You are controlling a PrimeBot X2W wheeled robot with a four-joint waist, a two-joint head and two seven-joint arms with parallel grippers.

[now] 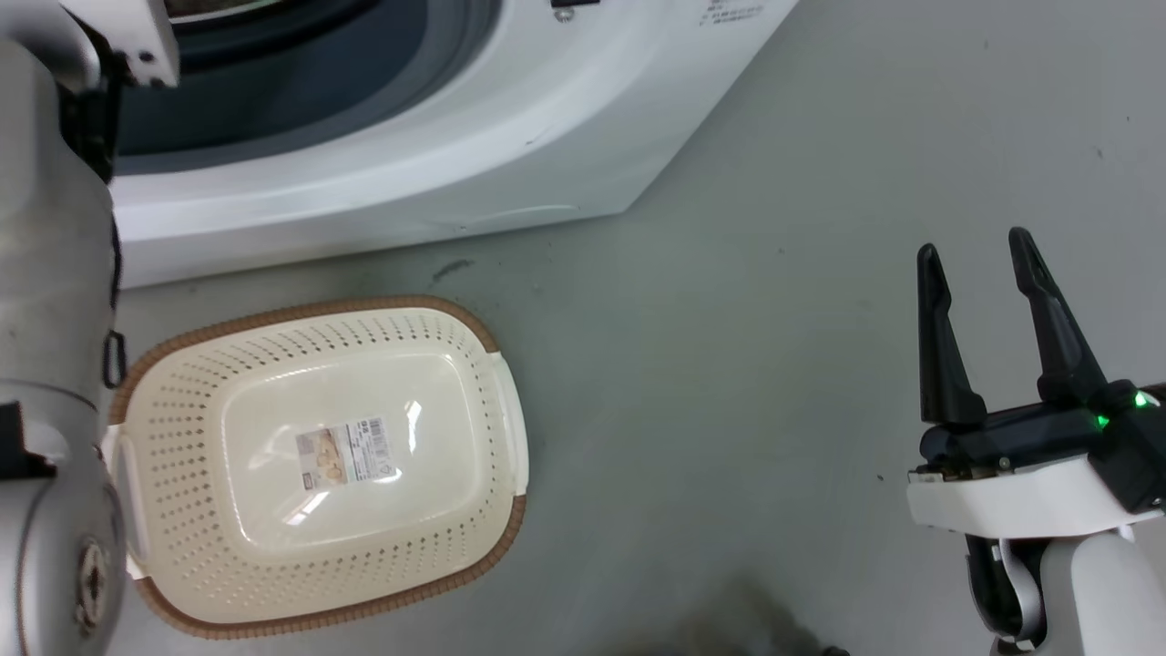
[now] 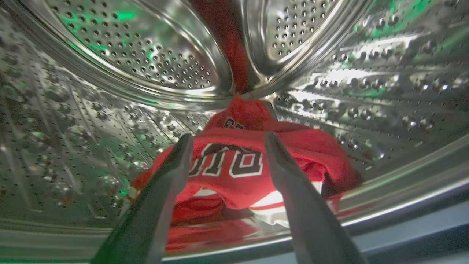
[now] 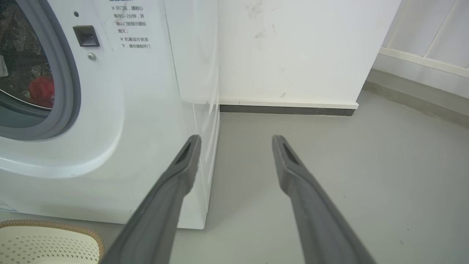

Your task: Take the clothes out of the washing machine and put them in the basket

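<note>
The washing machine (image 1: 410, 155), white with a grey gasket round its porthole, stands on a grey floor (image 1: 774, 364). The clothes (image 2: 234, 176), red jersey fabric with black white-edged lettering and white striped trim, lie bunched at the bottom of the perforated steel drum (image 2: 110, 128), close to its front lip. The left gripper (image 2: 229, 136) is inside the drum with its two dark fingers spread wide, one to each side of the lettering; whether they touch the fabric cannot be told. The basket (image 1: 510, 428), cream with a brown rim, sits on the floor just in front of the machine, with a label sticker (image 1: 348, 463) on its bare bottom. The right gripper (image 1: 974, 243) hangs over the floor well to the basket's right, its fingers wide apart and holding nothing.
</note>
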